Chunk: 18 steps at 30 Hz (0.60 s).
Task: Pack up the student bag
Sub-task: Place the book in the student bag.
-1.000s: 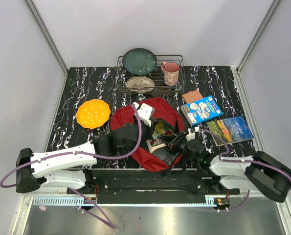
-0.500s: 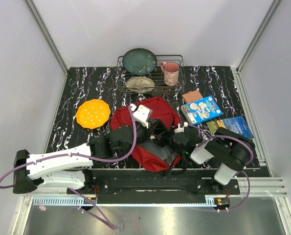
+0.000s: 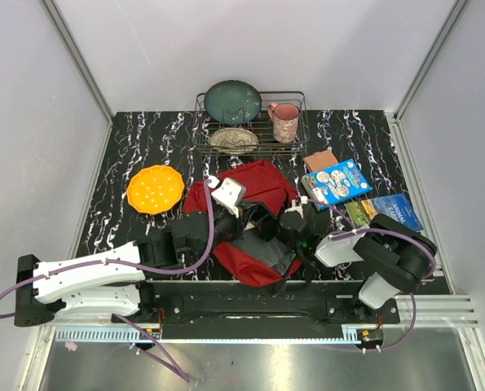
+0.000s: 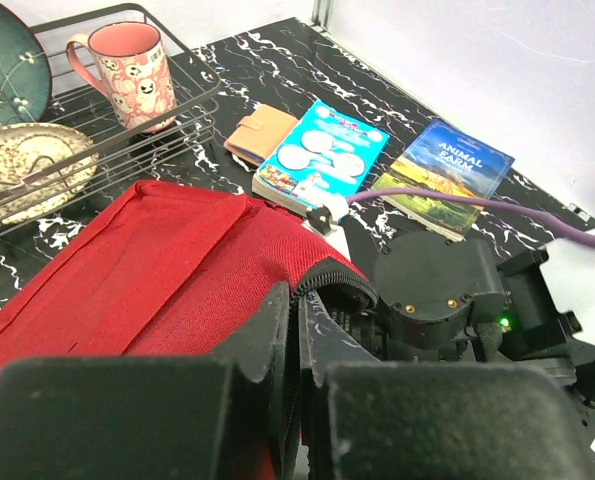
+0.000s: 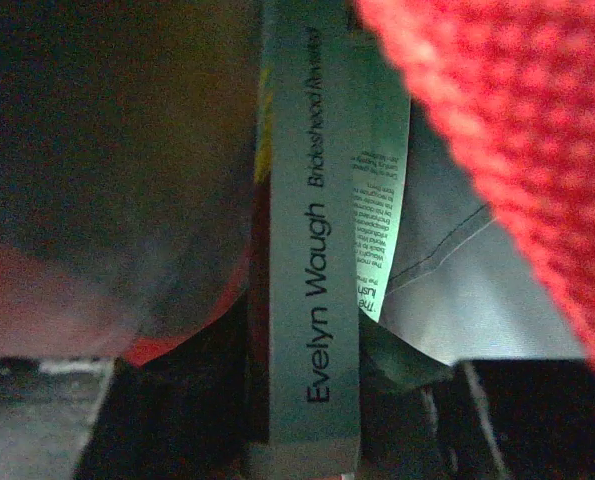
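The student bag (image 3: 258, 183), a red backpack, lies at the middle of the table near the arms' bases. My left gripper (image 4: 295, 300) is shut on the zip edge of the bag's (image 4: 157, 270) mouth and holds it lifted. From above, the left gripper (image 3: 244, 213) sits at the opening's left side. My right gripper (image 3: 289, 230) reaches into the opening from the right. It is shut on a grey book (image 5: 312, 250) with "Evelyn Waugh" on its spine, standing between its fingers (image 5: 177, 420) inside the bag, with grey lining and red fabric around it.
A wire dish rack (image 3: 301, 104) at the back holds a teal plate (image 3: 232, 101), a patterned dish (image 3: 232, 138) and a pink mug (image 3: 284, 120). An orange plate (image 3: 155, 188) lies left. A brown wallet (image 3: 320, 160), a blue book (image 3: 335, 182) and an Animal Farm book (image 3: 386, 213) lie right.
The right arm has folded in from the right and carried the book down into the bag, so it no longer shows from above. The left gripper shifted slightly left with the bag's edge.
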### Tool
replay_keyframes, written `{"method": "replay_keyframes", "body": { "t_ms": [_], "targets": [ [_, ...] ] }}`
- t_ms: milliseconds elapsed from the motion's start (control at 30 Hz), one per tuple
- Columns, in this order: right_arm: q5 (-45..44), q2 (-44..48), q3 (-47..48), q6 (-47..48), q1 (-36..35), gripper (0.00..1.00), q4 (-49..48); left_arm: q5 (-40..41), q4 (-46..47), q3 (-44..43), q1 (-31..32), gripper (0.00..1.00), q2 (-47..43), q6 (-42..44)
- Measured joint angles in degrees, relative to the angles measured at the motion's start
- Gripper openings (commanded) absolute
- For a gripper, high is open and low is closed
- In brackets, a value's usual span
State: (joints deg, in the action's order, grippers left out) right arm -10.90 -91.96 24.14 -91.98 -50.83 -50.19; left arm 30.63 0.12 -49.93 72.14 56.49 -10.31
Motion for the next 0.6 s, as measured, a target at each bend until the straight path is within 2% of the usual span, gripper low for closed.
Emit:
{"method": "replay_keyframes", "body": {
  "t_ms": [133,267,467,533,600],
  "targets": [
    [-0.1,0.1,1.0,1.4,0.1,0.40,1.7,-1.1,-0.1,0.2,0.0,0.00,-0.2,0.0],
    [0.6,-3.5,1.2,1.6,0.4,0.40,0.8,-1.8,-0.5,0.3,0.0,0.00,-0.2,0.0],
    [1.4,-9.8,1.7,1.5,0.8,0.40,-5.9,-2.3,-0.9,1.4,0.0,0.00,-0.5,-0.1],
    [1.6,-11.5,2.0,1.4,1.0,0.42,-7.9,-2.3,-1.0,2.2,0.0,0.00,-1.1,-0.1],
    [2.0,-12.7,2.4,1.5,1.2,0.52,-9.6,-2.1,-1.1,2.9,0.0,0.00,-1.7,-0.2]
  ]
}}
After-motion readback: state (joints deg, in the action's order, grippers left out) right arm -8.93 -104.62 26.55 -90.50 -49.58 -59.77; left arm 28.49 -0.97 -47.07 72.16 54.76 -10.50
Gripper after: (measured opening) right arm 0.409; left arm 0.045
